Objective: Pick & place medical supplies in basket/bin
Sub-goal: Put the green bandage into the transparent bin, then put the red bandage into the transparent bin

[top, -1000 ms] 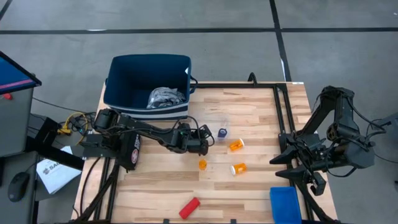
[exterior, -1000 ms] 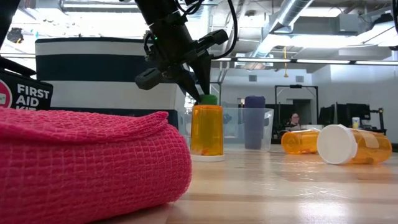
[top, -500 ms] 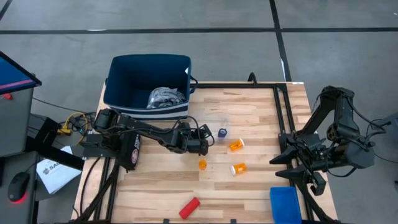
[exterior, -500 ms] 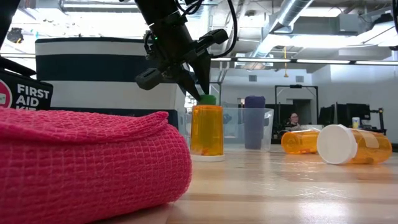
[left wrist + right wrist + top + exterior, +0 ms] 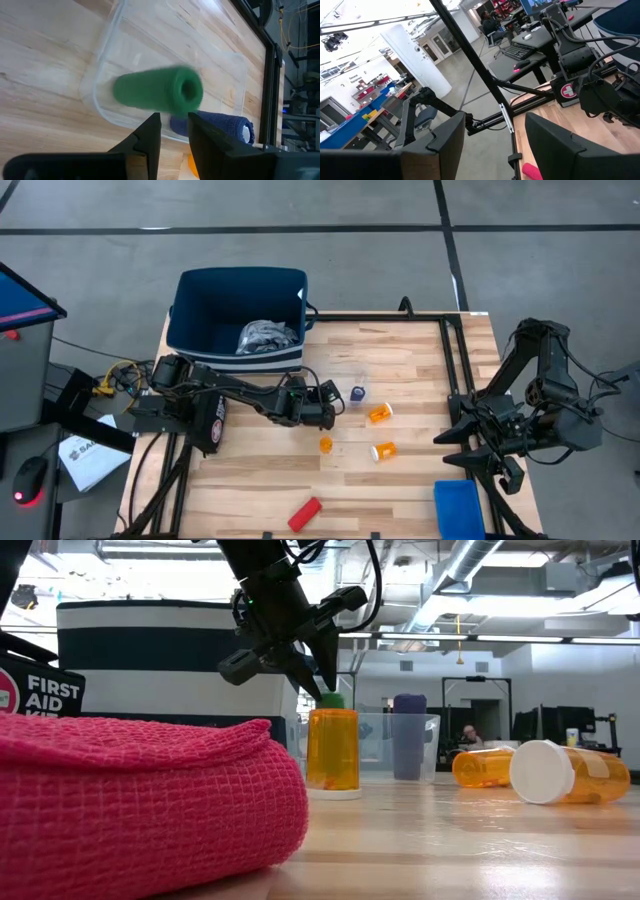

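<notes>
A green cylinder (image 5: 157, 92) stands in a small clear tray (image 5: 107, 107) next to a purple cylinder (image 5: 215, 125); in the low view its top (image 5: 333, 699) shows behind an upright orange pill bottle (image 5: 332, 748). My left gripper (image 5: 173, 119) hovers right by the green cylinder's top, fingers a narrow gap apart; it also shows in the high view (image 5: 335, 402). Two more orange bottles (image 5: 380, 413) (image 5: 383, 451) lie on their sides. The navy basket (image 5: 238, 290) at the far left holds the grey-blue bundle (image 5: 268, 335). My right gripper (image 5: 490, 145) is open and empty at the table's right edge. My left gripper comes at the green cylinder from above, slanting down, with its fingertips (image 5: 324, 690) right at the cylinder's top end. I cannot tell whether they touch it.
A red cloth roll (image 5: 305, 514) lies near the front edge and fills the low view's left foreground. The bright-blue bin (image 5: 458, 510) stands at the front right. A first aid bag (image 5: 210, 420) lies at the table's left edge. A black frame rail (image 5: 455, 370) runs along the right side.
</notes>
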